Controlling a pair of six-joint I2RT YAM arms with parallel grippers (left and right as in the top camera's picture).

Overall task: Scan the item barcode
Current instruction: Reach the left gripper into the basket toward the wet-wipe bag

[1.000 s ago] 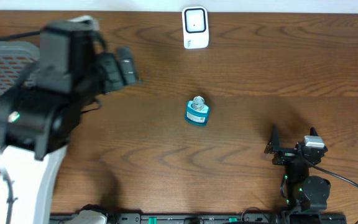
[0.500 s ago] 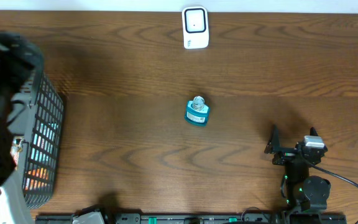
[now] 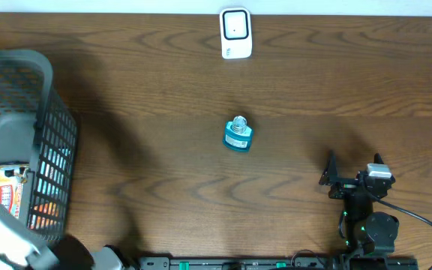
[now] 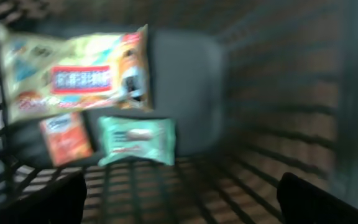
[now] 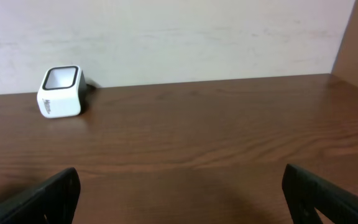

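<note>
left arm [image 3: 6, 229] now at table [image 3: 313, 90] edge

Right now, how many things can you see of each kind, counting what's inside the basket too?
Basket: 1
Packets inside it: 3
Bottle: 1
Scanner: 1
Total: 6

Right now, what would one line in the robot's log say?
left gripper: open, above basket holding packets | right gripper: open, empty | bottle: centre, nothing touching | scanner: far table edge
</note>
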